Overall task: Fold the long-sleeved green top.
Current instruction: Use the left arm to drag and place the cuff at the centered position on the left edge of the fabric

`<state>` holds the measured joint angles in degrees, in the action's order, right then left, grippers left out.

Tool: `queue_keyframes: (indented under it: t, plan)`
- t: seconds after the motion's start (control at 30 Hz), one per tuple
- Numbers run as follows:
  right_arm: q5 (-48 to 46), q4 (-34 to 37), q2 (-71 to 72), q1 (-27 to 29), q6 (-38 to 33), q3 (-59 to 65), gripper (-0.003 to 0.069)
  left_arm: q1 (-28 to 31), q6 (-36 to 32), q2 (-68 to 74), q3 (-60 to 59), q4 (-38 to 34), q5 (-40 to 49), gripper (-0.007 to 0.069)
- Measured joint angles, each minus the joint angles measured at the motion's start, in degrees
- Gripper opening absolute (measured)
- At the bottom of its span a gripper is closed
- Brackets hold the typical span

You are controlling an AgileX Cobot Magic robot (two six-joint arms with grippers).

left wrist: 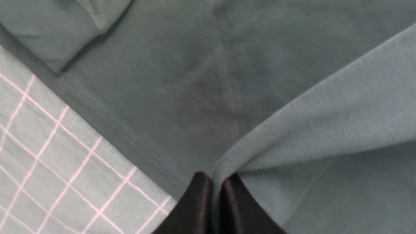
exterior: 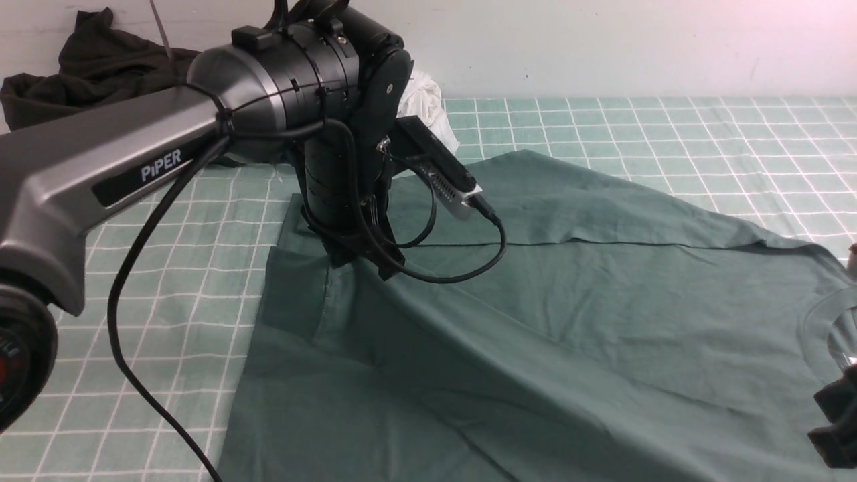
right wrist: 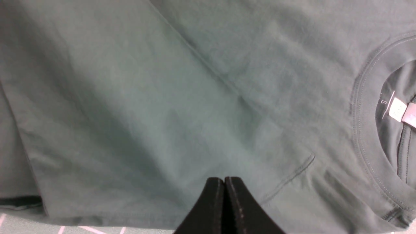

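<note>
The green long-sleeved top (exterior: pixel 535 321) lies spread over the checked table, its ribbed collar (right wrist: pixel 364 113) at the right, with a white label (right wrist: pixel 398 112) inside. My left gripper (exterior: pixel 361 258) is raised well above the top's far left part, shut on a raised fold of the green cloth (left wrist: pixel 292 130) close to the hem. A cuffed sleeve end (left wrist: pixel 65 32) lies folded onto the body nearby. My right gripper (right wrist: pixel 224 180) hovers over the cloth beside the collar, its jaws pressed together with nothing between them. Only a dark part of it (exterior: pixel 837 422) shows at the front view's right edge.
A near-black garment (exterior: pixel 87 67) is heaped at the back left against the wall. A white cloth (exterior: pixel 428 107) lies behind the left arm. The green-and-white checked tablecloth (exterior: pixel 669 134) shows bare at the back right and front left. The left arm's cable (exterior: pixel 134 281) hangs over the table.
</note>
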<state>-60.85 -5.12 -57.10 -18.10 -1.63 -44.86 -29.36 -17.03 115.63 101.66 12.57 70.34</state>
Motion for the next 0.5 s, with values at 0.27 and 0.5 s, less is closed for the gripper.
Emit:
queue_keyframes:
  t: [0.27,0.5]
  plan:
    - [0.2,-0.4,0.0,0.0,0.2,0.0,-0.0014,2.6,-0.4,5.1,4.0,-2.1,0.0,0.0083]
    - [2.6,-0.4,0.0,0.0,0.3,0.0,-0.0014,3.9,4.5,7.7,7.8,-1.0,0.1,0.0313]
